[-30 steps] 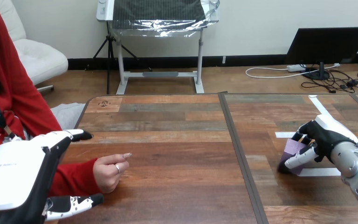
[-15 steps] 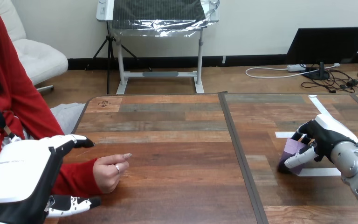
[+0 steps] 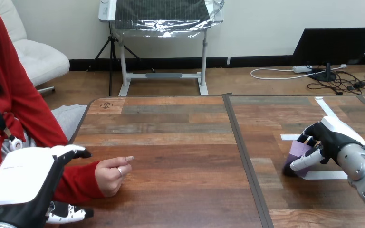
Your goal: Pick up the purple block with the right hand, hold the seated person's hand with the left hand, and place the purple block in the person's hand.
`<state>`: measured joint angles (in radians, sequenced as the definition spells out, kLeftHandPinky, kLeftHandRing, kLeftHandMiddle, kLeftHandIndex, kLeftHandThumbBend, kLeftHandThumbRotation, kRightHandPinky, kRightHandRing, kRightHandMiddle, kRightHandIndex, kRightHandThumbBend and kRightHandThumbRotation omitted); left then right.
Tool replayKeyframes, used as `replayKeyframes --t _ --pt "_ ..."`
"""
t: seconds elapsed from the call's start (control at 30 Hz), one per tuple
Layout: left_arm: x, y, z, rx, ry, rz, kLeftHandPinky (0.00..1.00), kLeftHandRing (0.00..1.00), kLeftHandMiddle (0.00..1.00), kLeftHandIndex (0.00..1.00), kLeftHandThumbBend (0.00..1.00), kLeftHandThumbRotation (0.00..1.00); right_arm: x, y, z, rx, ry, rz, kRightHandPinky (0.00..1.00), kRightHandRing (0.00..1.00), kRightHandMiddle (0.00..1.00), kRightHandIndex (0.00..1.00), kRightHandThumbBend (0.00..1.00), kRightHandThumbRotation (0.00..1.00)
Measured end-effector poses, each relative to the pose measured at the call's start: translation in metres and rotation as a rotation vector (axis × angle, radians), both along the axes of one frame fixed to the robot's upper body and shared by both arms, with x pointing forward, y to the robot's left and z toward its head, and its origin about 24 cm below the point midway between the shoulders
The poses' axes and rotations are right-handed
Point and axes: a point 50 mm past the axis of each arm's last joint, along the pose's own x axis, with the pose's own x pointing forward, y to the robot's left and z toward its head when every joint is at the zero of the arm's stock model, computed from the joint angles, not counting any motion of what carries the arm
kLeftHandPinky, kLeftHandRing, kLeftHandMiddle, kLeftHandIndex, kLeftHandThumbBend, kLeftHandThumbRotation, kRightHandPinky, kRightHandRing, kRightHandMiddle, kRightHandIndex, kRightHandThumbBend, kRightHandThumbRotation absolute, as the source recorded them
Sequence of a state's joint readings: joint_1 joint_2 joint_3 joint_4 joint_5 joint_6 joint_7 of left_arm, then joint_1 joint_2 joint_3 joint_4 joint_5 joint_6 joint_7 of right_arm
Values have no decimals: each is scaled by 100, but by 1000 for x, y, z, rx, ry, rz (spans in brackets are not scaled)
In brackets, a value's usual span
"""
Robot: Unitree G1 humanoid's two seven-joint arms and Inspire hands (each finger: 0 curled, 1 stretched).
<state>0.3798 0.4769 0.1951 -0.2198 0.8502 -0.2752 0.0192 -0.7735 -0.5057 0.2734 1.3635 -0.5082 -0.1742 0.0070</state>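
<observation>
The purple block (image 3: 298, 153) rests on the table at the right, partly covered by my right hand (image 3: 331, 138), whose fingers and thumb are curled round it. The person's hand (image 3: 111, 175) lies on the table at the left as a loose fist, a red sleeve behind it. My left hand (image 3: 26, 180) hovers at the lower left beside that sleeve, fingers straight and spread, one above the sleeve and the thumb below it, touching nothing that I can see.
A dark seam (image 3: 244, 156) runs front to back between two wooden table panels. White tape strips (image 3: 330, 175) mark the table around the block. The person's torso sits at the far left edge.
My left hand has sunk lower, beside the person's fist. The right hand and the block have stayed put.
</observation>
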Motion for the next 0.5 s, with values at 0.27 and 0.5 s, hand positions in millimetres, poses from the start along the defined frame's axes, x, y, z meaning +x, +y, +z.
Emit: replayKeyframes --t 0.27,0.5 --pt "6 4 -9 26 38 19 69 74 76 74 100 13 0 0 0 1 -1 -1 49 51 54 54 75 0" --pt "12 7 -16 34 60 34 70 75 76 74 100 12 0 0 0 2 -1 -1 47 50 53 53 75 0"
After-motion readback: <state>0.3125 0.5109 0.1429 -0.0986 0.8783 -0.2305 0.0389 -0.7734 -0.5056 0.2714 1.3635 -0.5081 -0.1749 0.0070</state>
